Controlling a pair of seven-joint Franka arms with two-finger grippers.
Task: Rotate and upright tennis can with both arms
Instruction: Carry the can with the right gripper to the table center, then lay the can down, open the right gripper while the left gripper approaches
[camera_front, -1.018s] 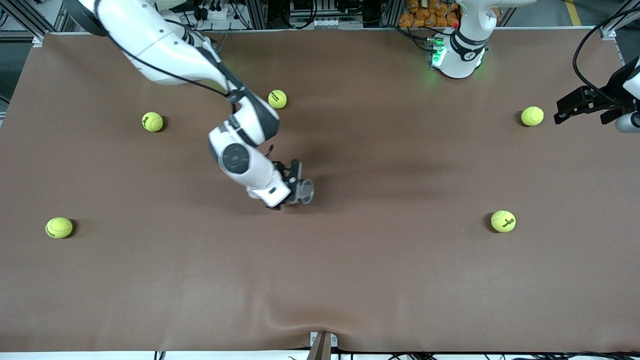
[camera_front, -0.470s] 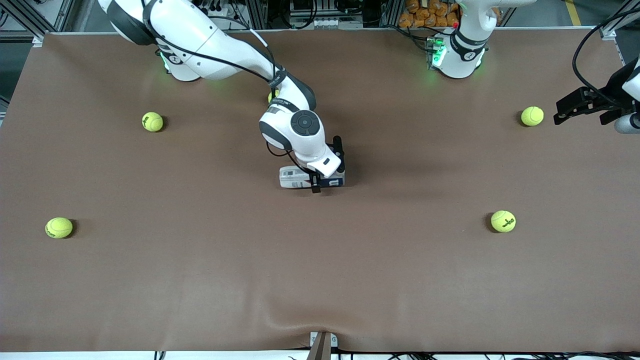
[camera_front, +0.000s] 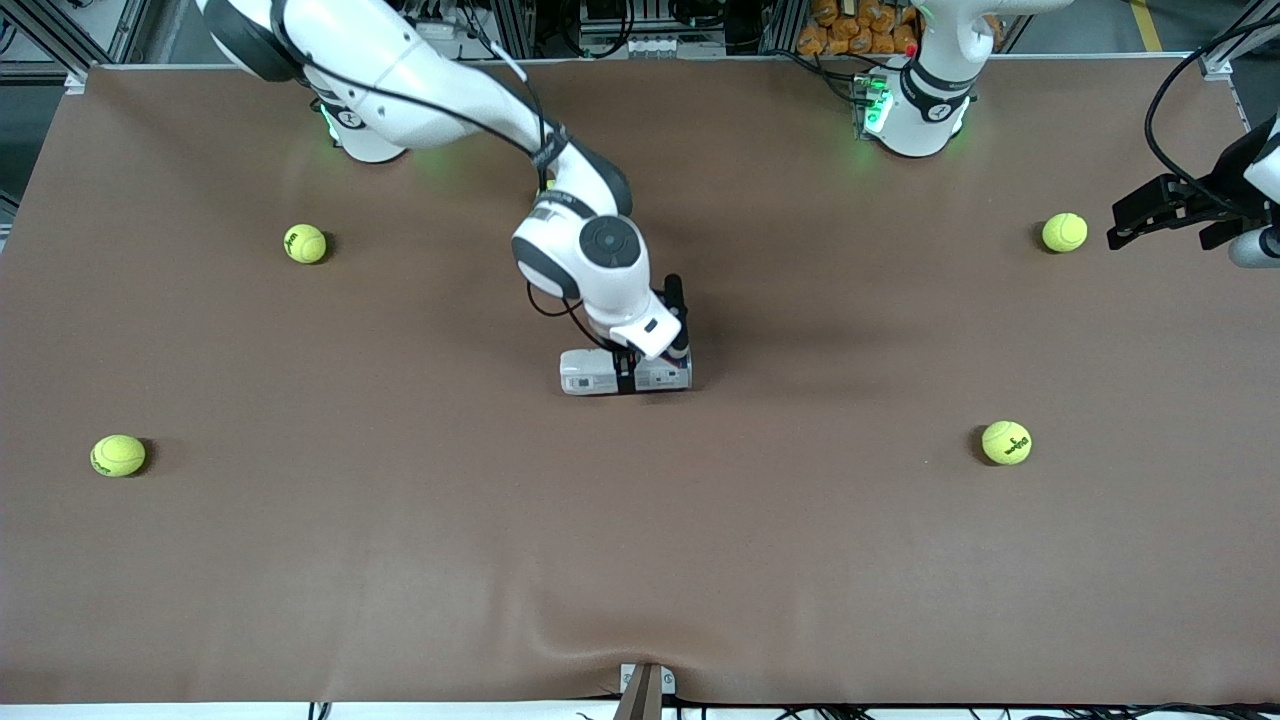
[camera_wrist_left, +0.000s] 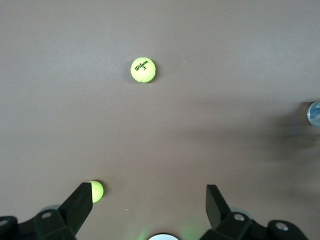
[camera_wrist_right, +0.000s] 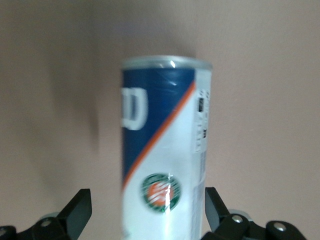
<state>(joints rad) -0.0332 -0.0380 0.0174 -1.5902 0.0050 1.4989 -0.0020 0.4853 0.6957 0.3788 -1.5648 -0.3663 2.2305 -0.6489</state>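
Tennis can (camera_front: 625, 372) lay flat on table (camera_front: 640, 560); our right pincer (camera_front: 628, 372) straddled it, fingers spread, ungripped; left pincer (camera_wrist_left: 149, 200) open, empty, waited. Next: close, tilt upright.

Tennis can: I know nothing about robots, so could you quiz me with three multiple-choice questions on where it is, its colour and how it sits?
1. Where is the tennis can?
A. In the middle of the table, under the right claw
B. At the table edge nearest the front camera
C. In the left claw

2. What colour is the wide band at the can's end?
A. Red
B. Green
C. Dark blue

3. How does the can sit?
A. Upright
B. On its side
C. Lifted in the air

Answers:
1 A: the tennis can lies mid-table with the open right claw astride it, while the left claw waits open at its own end.
2 C: the right wrist view shows the band dark blue.
3 B: the front view shows its length flat on the table.
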